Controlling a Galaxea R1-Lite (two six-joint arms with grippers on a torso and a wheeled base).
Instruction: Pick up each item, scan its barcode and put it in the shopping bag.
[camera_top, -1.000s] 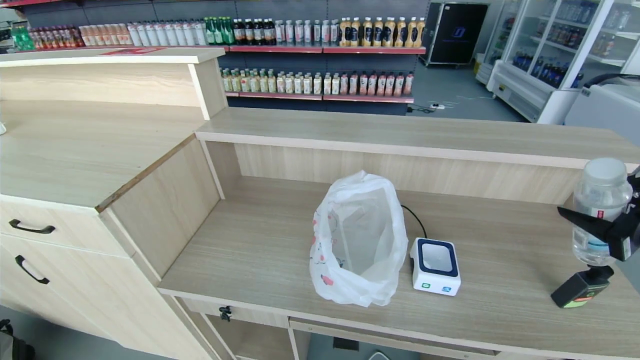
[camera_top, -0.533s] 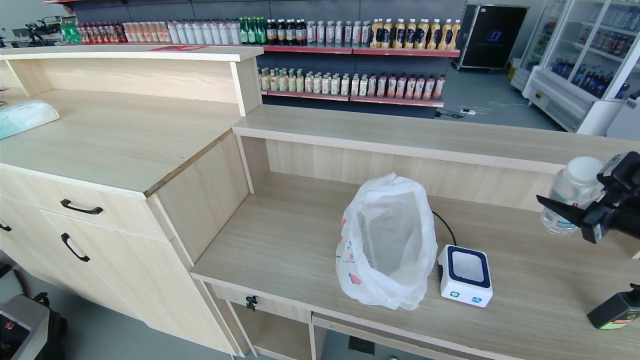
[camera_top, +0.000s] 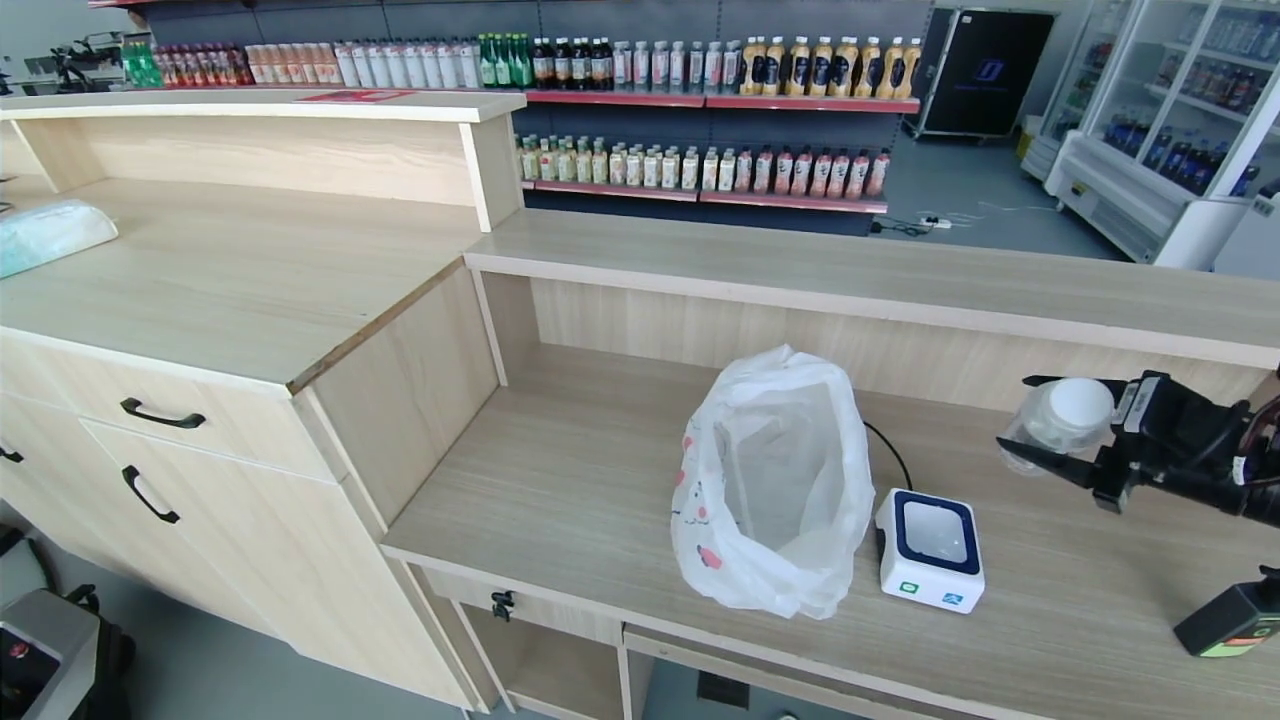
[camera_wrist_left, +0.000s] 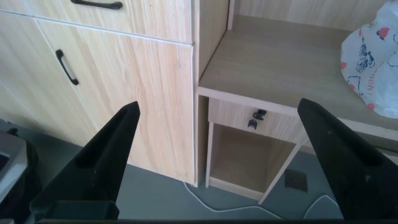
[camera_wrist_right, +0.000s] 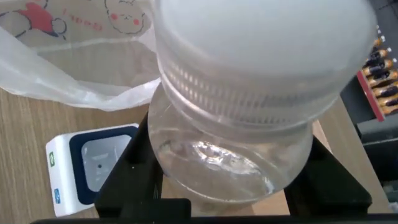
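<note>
Right fingers (camera_top: 1045, 463) grip a clear white-capped bottle (camera_top: 1070, 410) near the open shopping bag (camera_top: 775, 480); left fingers (camera_wrist_left: 99, 168) gape.

At centre frame, a shopping bag (camera_top: 775, 480) is stood on the counter (camera_top: 560, 490), with a scanner (camera_top: 930, 550) just to its right. Farther right, a bottle (camera_top: 1078, 405) is held above the counter by the right gripper (camera_top: 1030, 420).

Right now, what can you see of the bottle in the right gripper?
The bottle is clear plastic with a wide white ribbed cap. It is tipped over, cap toward the head camera, clamped between the black fingers of the right gripper, in the air above the counter, right of the scanner.
</note>
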